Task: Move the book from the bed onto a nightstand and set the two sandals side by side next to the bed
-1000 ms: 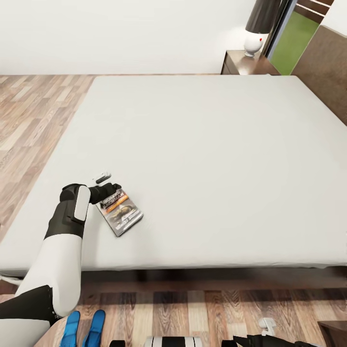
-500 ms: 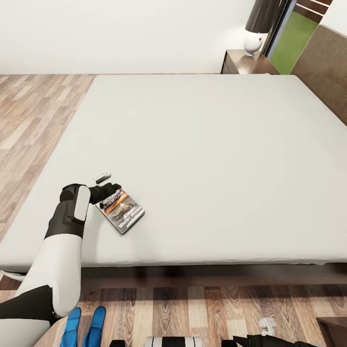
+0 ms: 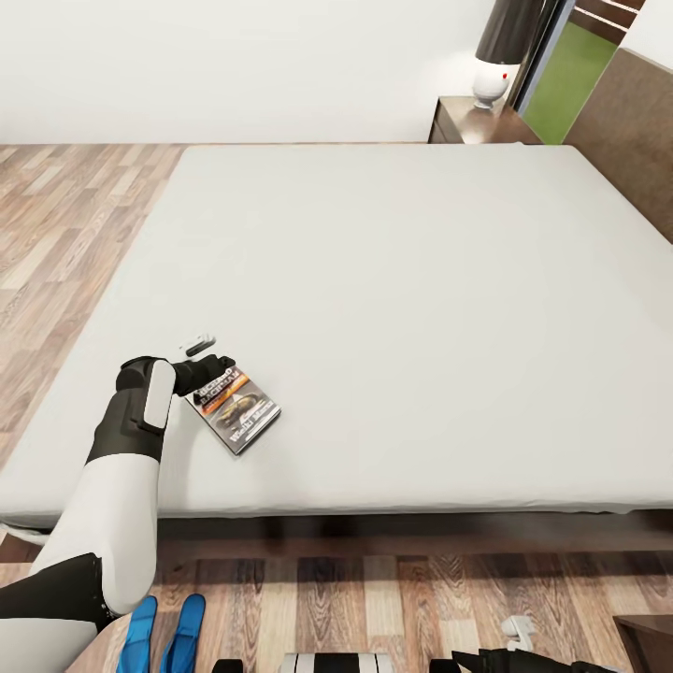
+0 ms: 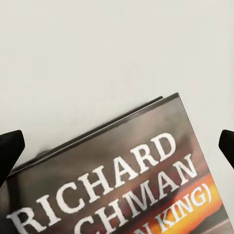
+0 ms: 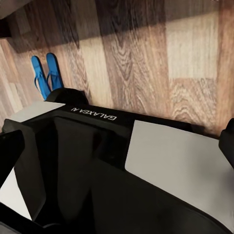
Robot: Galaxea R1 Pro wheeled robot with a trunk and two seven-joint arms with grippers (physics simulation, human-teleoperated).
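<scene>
Left gripper (image 3: 207, 360) fingers spread wide at top edge of book (image 3: 234, 408) on bed (image 3: 393, 280), right gripper (image 5: 117, 146) fingers apart, sandals (image 3: 164, 636) paired on floor (image 3: 374, 608)

One bed (image 3: 393, 308) with a single off-white mattress takes up most of the head view. One book (image 3: 234, 409) lies on it, and the same one book (image 4: 122, 190) shows in the left wrist view. Two blue sandals (image 3: 164, 634) lie on the floor by the bed's near side; the same two sandals (image 5: 46, 73) show in the right wrist view. One nightstand (image 3: 477, 123) stands at the far corner, bearing one lamp (image 3: 505, 51). Two robot arms are counted: one left arm (image 3: 117, 486) and part of one right arm (image 3: 523, 659).
</scene>
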